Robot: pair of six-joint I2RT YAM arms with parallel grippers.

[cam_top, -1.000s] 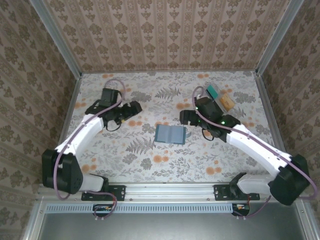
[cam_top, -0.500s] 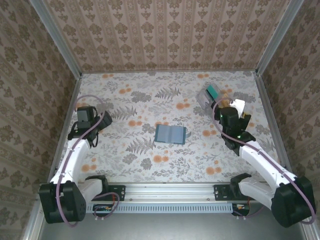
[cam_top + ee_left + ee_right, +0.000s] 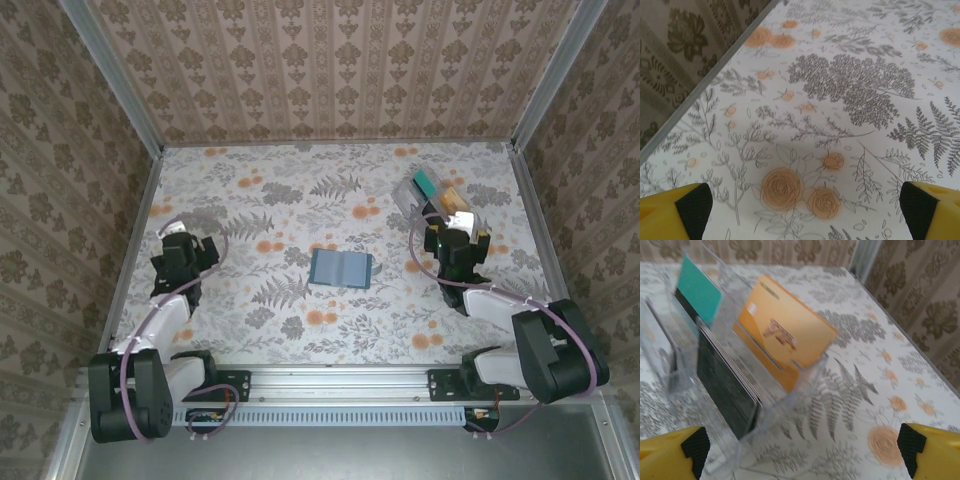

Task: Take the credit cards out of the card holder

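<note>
Top external view: the card holder [image 3: 341, 268] lies open on the desk [image 3: 300, 190] — left hand [image 3: 807, 210] and right hand [image 3: 802, 452] well apart from it, both spread, empty.

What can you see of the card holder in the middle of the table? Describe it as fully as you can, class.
The card holder is a small slate-blue wallet that looks soft. It lies open and flat, with two rectangular panels side by side, joined at a centre fold. It sits near the middle of the floral table, with its long side running roughly left to right, slightly skewed. Only the table touches it. Finer detail on its inner faces is too small to make out.
</note>
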